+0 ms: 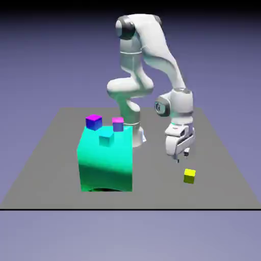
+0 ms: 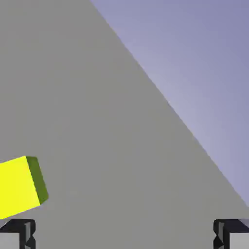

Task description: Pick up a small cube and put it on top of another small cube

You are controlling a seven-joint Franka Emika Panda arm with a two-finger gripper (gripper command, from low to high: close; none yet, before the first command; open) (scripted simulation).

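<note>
While the yellow cube [image 1: 189,177] lies on the grey tabletop [image 1: 153,188] toward the exterior view's right, near the table's front edge, the gripper [image 1: 182,157] hangs above the table near it, its jaws wide apart with nothing between them. In the hand view the cube shows at the left edge, partly cut off by the frame, above the left-hand fingertip. The white Franka arm [image 1: 136,84] rises from the far side of the table, bends over at its top and comes down to the gripper. Toward the exterior view's left stands a big teal block [image 1: 106,165] with a rounded surface. The small teal cube [image 1: 106,139] shows against its upper part, and two magenta-topped cubes, one blue-sided [image 1: 94,122] and one purple-sided [image 1: 118,125], show by its upper edge; whether they touch it cannot be told.
</note>
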